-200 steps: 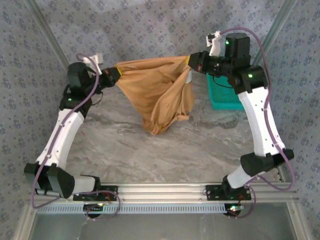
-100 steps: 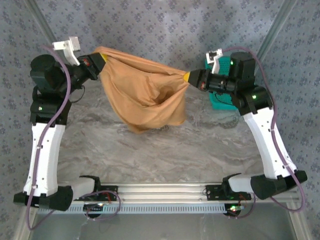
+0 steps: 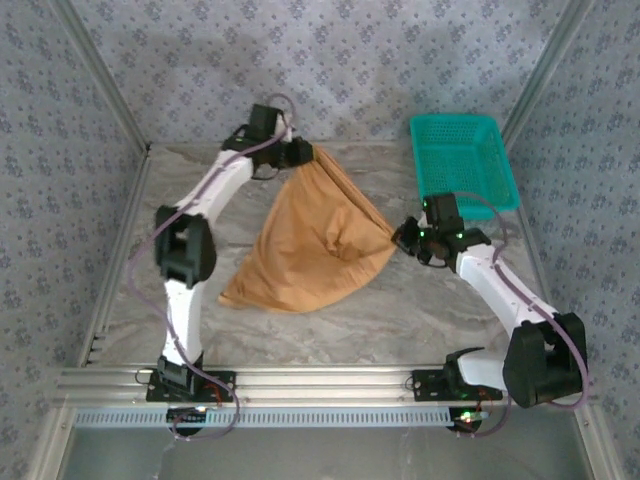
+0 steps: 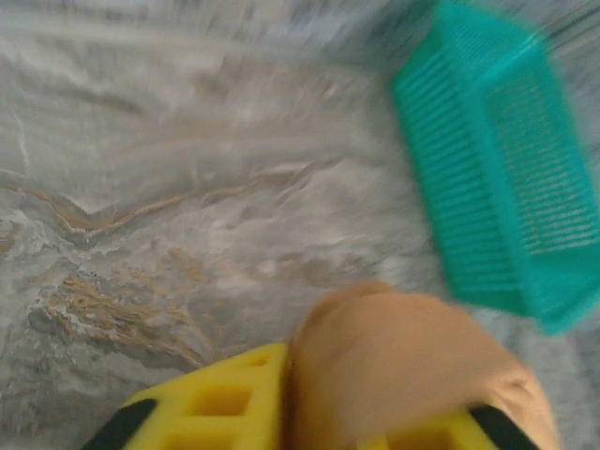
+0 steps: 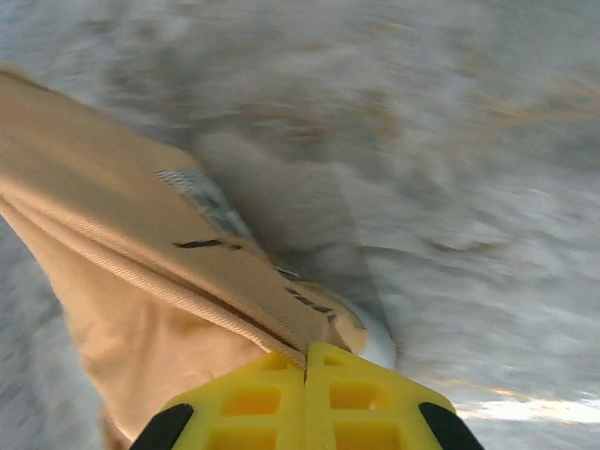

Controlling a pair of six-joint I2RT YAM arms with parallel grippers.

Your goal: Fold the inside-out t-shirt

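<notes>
T-shirt (image 3: 310,245) stretched far-left to near-right: your right gripper (image 3: 400,238) pinches the near corner shut, left gripper (image 3: 300,152) has far corner between jaws, can't tell if clamped.

This is a robot lab cell. Patterned walls (image 3: 400,50) and an aluminium frame (image 3: 330,378) enclose the marble-look table (image 3: 400,320).

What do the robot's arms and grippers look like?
The left arm and right arm have white link shells, black joints and a mauve cable looping alongside. The left gripper and right gripper have yellow fingers with rectangular cut-outs and black corners.
</notes>
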